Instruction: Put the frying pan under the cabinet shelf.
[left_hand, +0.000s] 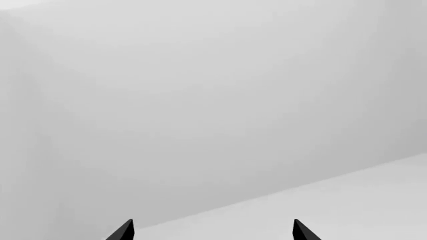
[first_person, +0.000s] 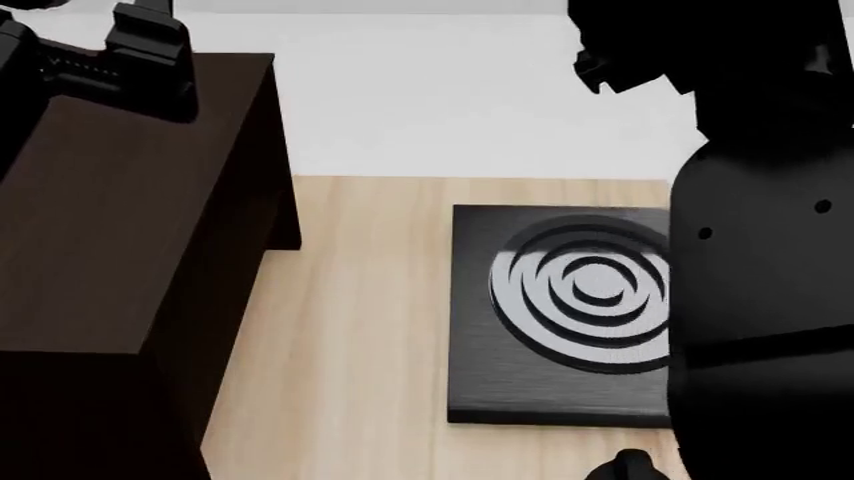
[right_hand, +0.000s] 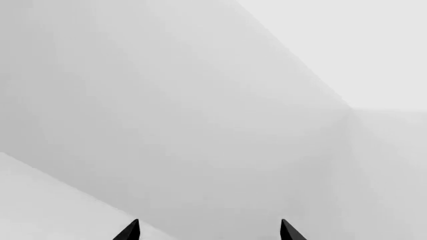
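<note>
Both grippers (left (left_hand: 212, 231), right (right_hand: 209, 231)) show spread jaws; right arm (first_person: 761, 280) hides hob (first_person: 561, 310) partly.

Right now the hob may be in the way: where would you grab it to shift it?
Probably the hob's left edge, coming from the bare table beside the cabinet: it is a thin flat slab, and the right arm hides its right side.

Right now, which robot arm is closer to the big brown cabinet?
The left arm. It hangs over the back of the cabinet top. The right arm is far across, over the black hob.
</note>
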